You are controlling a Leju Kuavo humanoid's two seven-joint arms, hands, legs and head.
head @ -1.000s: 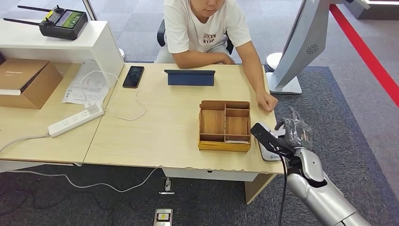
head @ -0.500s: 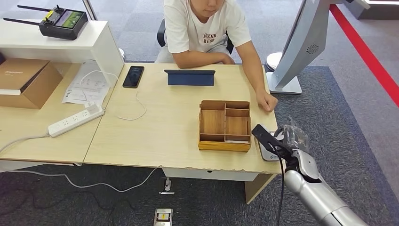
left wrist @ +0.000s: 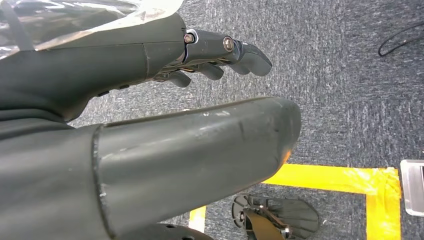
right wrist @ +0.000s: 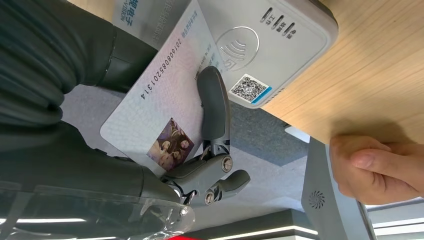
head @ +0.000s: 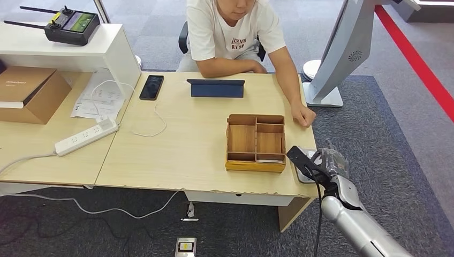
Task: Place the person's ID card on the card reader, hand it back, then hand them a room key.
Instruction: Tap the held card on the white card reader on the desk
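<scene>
My right hand [head: 331,162] hovers at the table's front right corner and holds the ID card [right wrist: 160,115], pinched between thumb and a finger [right wrist: 212,105]. In the right wrist view the card's printed face and photo show. It overlaps one end of the white card reader [right wrist: 270,45], though I cannot tell whether they touch. The card reader [head: 303,174] lies beside the wooden compartment box [head: 256,142], partly hidden by my hand. The person's hand [head: 303,115] rests on the table edge behind the reader. My left hand [left wrist: 150,125] hangs over the carpet, fingers apart, holding nothing.
A person in a white shirt [head: 230,32] sits across the table behind a blue tablet [head: 216,88]. Further left lie a phone [head: 151,87], a cable, a power strip [head: 85,137] and a cardboard box [head: 29,91]. A grey stand [head: 334,64] rises right of the table.
My right hand has come down and a little toward the table's front edge with the card, closer over the reader. The person has stayed still.
</scene>
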